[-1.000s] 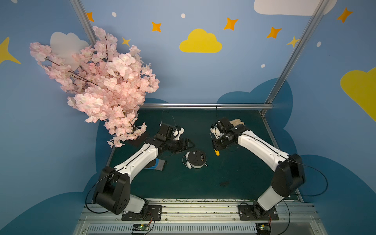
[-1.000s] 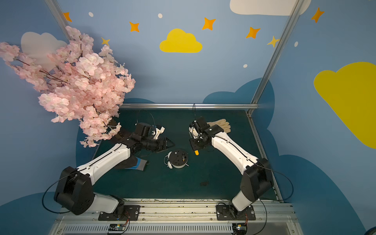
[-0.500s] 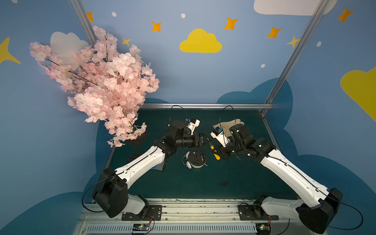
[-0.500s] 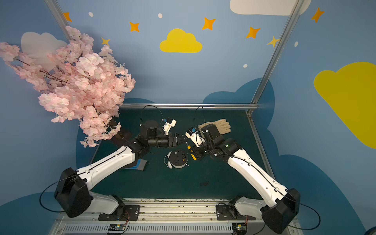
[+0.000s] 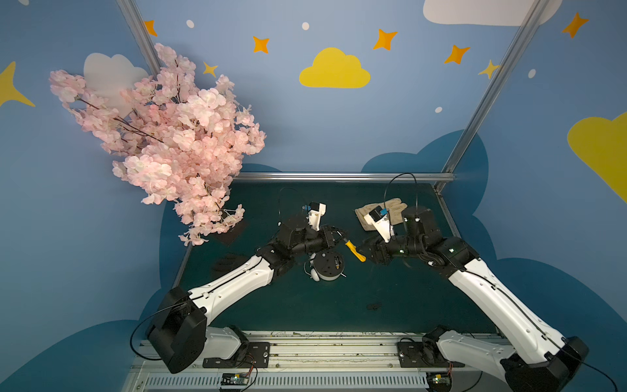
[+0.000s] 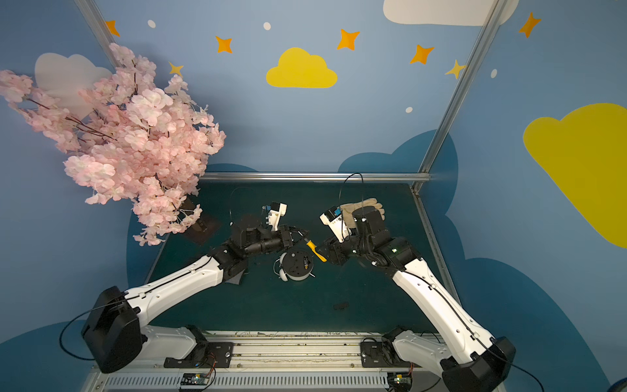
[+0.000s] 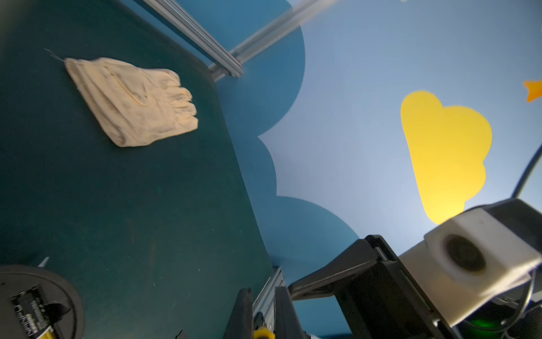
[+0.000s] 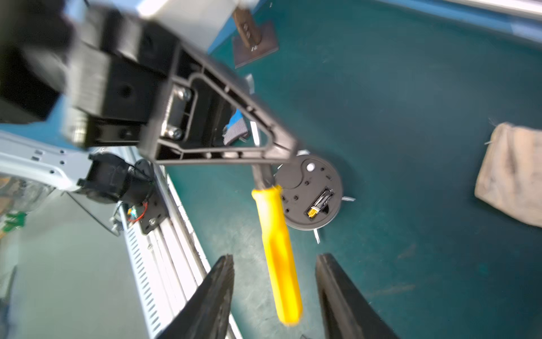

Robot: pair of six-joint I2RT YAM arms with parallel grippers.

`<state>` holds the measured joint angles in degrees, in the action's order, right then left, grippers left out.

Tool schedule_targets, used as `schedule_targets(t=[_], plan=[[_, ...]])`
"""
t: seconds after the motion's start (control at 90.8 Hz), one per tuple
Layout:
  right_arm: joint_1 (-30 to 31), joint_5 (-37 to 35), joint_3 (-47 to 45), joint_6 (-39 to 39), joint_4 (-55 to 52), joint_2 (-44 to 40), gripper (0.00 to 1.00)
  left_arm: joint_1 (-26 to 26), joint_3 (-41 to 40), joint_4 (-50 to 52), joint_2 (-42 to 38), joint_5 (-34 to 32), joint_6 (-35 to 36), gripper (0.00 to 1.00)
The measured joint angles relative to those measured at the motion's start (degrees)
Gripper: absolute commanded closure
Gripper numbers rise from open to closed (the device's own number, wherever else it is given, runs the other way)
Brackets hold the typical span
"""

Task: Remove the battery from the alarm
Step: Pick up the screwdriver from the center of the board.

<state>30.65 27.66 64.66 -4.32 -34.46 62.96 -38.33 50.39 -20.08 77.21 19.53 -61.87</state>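
Right wrist view: screwdriver (image 8: 277, 252) between two grippers.
Dark shaft clamped by left gripper (image 8: 265, 171); right gripper (image 8: 274, 257) jaws apart, flanking yellow handle, no contact; alarm (image 8: 305, 179) face-down on green table (image 8: 410, 146), battery (image 8: 321, 201) seated in open back compartment.

We see the round white twin-bell alarm clock (image 5: 327, 268) lying face down, dark back up, with the small black gold-ended battery (image 8: 320, 202) seated in its open compartment.

Midair screwdriver (image 5: 355, 251) just beside alarm (image 5: 328, 267)
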Motion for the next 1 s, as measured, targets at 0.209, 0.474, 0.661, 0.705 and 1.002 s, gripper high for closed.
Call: schedule_targets(t=[0.209,0.474,0.661,0.705,1.002], plan=[[-6.38,9.73,-10.14,-22.53,24.79,-0.24,0.25,3.61,-3.48,-9.51,0.76,-3.98,-10.64,0.97],[-5.90,11.87,-12.46,-46.99,46.88,7.61,0.27,3.80,-3.45,-22.64,5.75,-6.32,-18.71,0.97],[-4.24,12.15,-13.60,-54.95,55.39,10.58,0.34,3.76,-3.48,-29.53,10.27,-7.89,-22.49,0.97],[-4.15,12.04,-14.53,-56.15,56.74,10.73,0.34,3.72,-3.48,-31.01,10.97,-8.02,-23.06,0.97],[-8.46,11.10,-16.35,-57.20,54.80,10.43,0.31,3.69,-3.48,-34.12,11.39,-9.38,-24.46,0.97]])
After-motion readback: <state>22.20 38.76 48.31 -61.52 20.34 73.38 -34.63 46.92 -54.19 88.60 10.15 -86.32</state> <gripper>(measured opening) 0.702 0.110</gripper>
